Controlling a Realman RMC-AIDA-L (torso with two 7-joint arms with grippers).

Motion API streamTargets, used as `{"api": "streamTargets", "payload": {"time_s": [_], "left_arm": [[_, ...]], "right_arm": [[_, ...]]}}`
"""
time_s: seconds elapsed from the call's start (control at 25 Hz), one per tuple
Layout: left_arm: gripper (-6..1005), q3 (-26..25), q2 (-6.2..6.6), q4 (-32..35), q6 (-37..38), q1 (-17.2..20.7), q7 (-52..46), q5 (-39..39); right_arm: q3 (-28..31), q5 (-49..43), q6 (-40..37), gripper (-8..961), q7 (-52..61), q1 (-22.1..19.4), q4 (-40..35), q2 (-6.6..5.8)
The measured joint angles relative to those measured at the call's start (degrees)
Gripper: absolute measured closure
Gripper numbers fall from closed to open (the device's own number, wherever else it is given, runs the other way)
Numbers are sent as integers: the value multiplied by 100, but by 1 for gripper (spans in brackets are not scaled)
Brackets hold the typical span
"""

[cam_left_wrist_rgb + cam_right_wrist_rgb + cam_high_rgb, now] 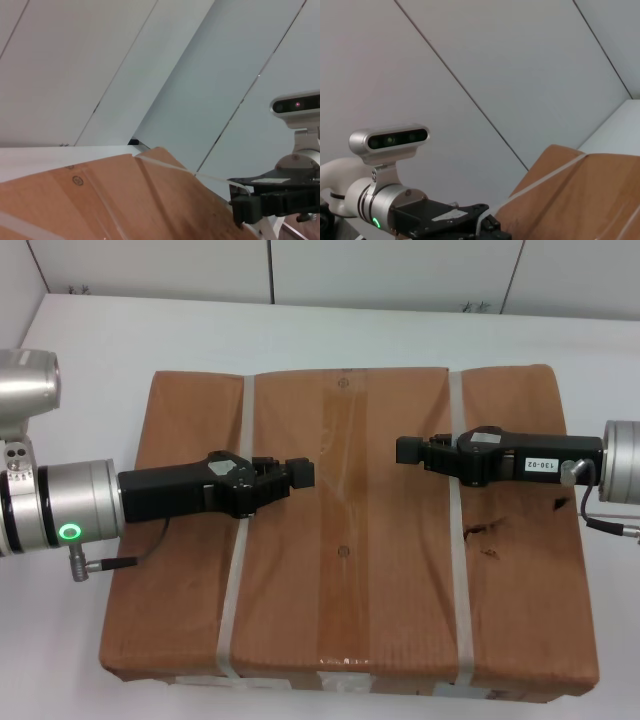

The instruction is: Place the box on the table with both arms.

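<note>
Grippers: left (300, 474) at nine o'clock and right (408, 451) at three, tips facing over the box (345, 540) hanging by its straps, fingers nearly closed; each holding a strap (458, 540); box taped shut, contents unseen.

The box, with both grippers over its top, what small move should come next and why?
Probably lower both arms, to set the box on the table. It appears to hang by its straps, while the left gripper and right gripper point at each other above its top, each holding a strap.
</note>
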Motion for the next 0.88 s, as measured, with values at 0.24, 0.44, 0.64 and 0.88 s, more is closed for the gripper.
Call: {"api": "streamTargets", "payload": {"time_s": [0.24,0.44,0.64,0.88], "left_arm": [[904,0,-6,0,0,0,7,0],[904,0,-6,0,0,0,9,0],[904,0,-6,0,0,0,15,0],[904,0,-9,0,-39,0,23,0]], "right_arm": [[-22,1,60,914,0,0,0,0],[-17,1,60,914,0,0,0,0],[-16,1,60,915,0,0,0,0],[-8,1,60,915,-6,0,0,0]]}}
